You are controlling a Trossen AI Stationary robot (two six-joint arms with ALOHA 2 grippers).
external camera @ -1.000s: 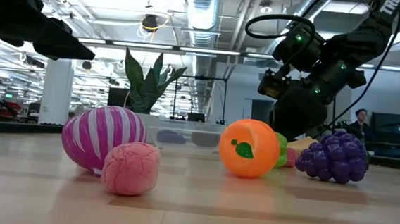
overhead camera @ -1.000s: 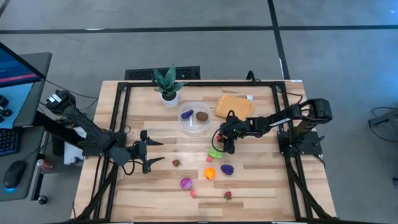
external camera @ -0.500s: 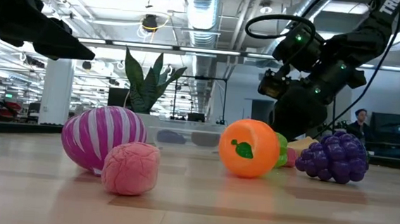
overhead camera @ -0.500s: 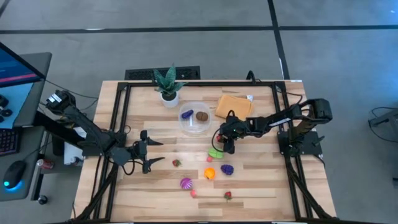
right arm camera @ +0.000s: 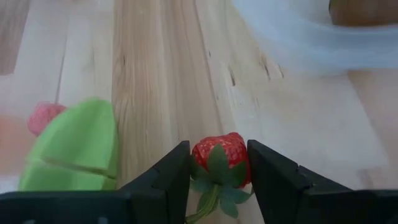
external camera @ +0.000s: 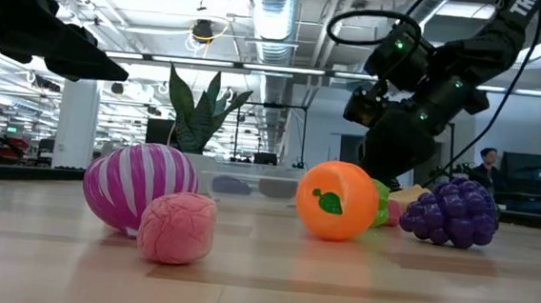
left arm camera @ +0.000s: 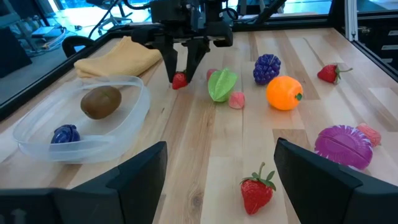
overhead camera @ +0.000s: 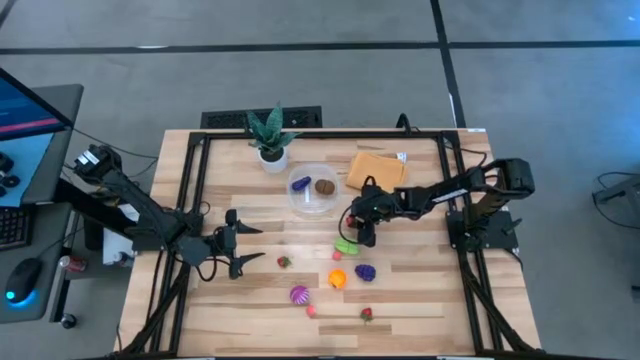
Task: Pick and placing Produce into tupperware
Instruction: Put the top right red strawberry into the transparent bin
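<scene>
The job is sitting at an early stage: the clear tub (overhead camera: 313,190) near the back of the counter (overhead camera: 420,300) is holding only two pieces, a brown round fruit (left arm camera: 101,101) and a small purple one (left arm camera: 65,134), lying side by side on its floor. A third piece is being handled now: the right gripper (right arm camera: 217,177) is pinching a small strawberry (right arm camera: 219,158) between its fingers (right arm camera: 165,180), which are clamped on either side of it, leaves pointing down toward the wrist. In the left wrist view that strawberry is hanging just above the wood, between the tub and the green fruit (left arm camera: 221,84), so it is looking lifted rather than resting, and not yet over the rim. Everything else is waiting on the counter: the green fruit with a small pink piece (left arm camera: 236,100) just beside it, the purple grapes (overhead camera: 365,271), the orange (overhead camera: 337,279), the striped magenta piece (overhead camera: 299,294), another pink piece (external camera: 176,227) near it, and two more strawberries (overhead camera: 284,262), (overhead camera: 366,314). The left gripper (overhead camera: 243,247) is idling at the counter's left side with its fingers spread wide and nothing between them. By my reckoning roughly a quarter is done once this strawberry goes in, with most of the picking ahead.
</scene>
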